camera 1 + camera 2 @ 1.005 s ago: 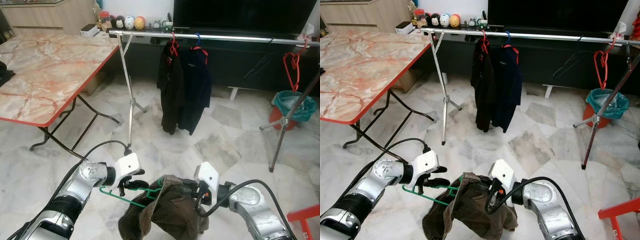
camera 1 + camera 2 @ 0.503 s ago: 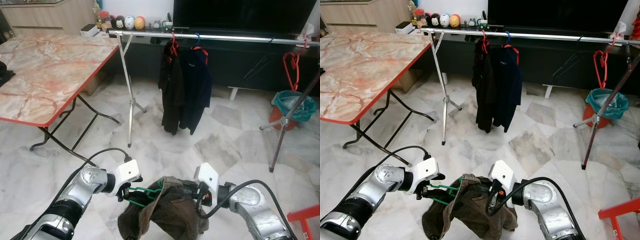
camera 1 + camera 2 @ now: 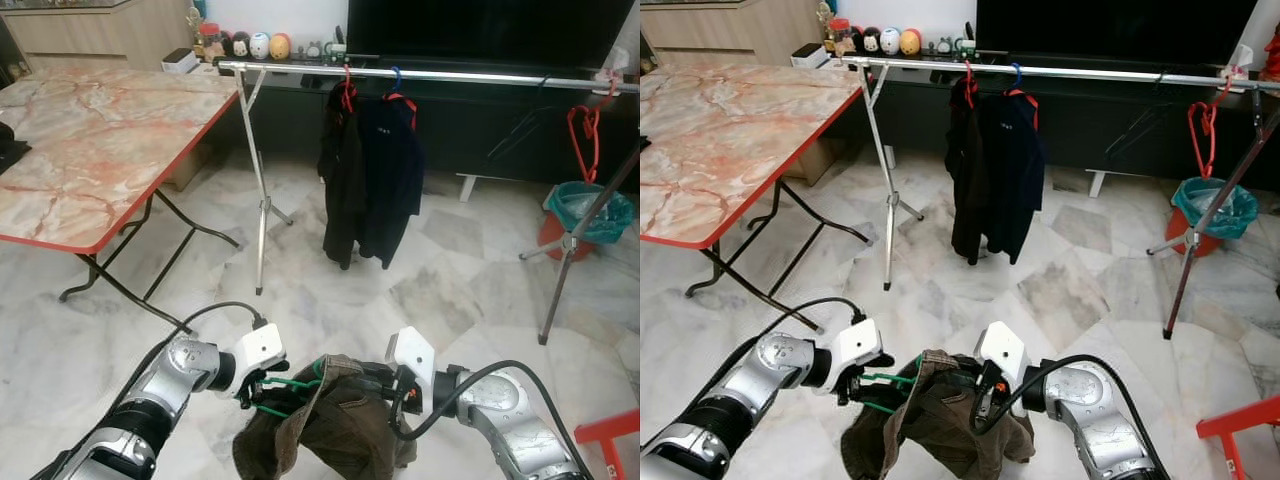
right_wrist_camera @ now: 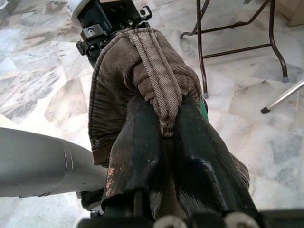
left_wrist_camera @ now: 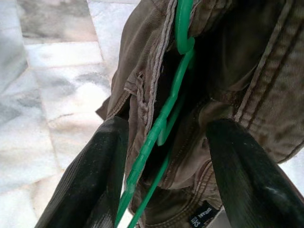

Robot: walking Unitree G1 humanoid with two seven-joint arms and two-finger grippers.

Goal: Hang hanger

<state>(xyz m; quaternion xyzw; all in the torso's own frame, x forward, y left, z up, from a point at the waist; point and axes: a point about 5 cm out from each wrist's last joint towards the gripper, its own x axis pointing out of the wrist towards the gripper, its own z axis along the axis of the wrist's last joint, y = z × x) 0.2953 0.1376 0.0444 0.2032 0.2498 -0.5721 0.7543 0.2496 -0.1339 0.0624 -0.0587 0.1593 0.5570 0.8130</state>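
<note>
A home's living room: pale marble floor (image 3: 450, 290), a big dark TV (image 3: 480, 30) on a low black cabinet (image 3: 480, 130), toy figures (image 3: 258, 44) lined beside it, a folding marble-top table (image 3: 90, 140), and a clothes rail (image 3: 430, 74) with dark clothes (image 3: 370, 180) on hangers.

Two dark garments (image 3: 370, 180) hang on one rail (image 3: 420, 73); one brown garment (image 3: 330, 425), one green hanger (image 5: 164, 118).

Most of the green hanger (image 5: 167, 114) is buried inside the brown trousers (image 3: 940, 420), but its hook shows at the waistband. The desk (image 3: 90, 130) runs off past the picture's edge.
</note>
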